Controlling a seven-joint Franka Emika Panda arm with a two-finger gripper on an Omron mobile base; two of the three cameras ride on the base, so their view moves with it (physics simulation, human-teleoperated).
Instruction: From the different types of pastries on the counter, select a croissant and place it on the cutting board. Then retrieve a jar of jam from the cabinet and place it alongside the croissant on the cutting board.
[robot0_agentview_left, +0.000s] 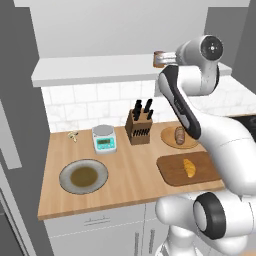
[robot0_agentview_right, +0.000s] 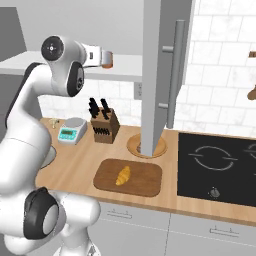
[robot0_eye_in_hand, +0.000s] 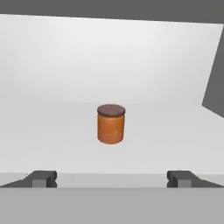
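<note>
Pincer wide open and empty: drive straight in, centre the upright jar of jam between the fingertips, close below its lid.

we see the round light-wood plate half hidden by the open cabinet door.

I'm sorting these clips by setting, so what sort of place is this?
A kitchen, rendered rather than real: a wooden counter with a knife block and kitchen scale, a tiled wall behind, and a black cooktop alongside.
</note>
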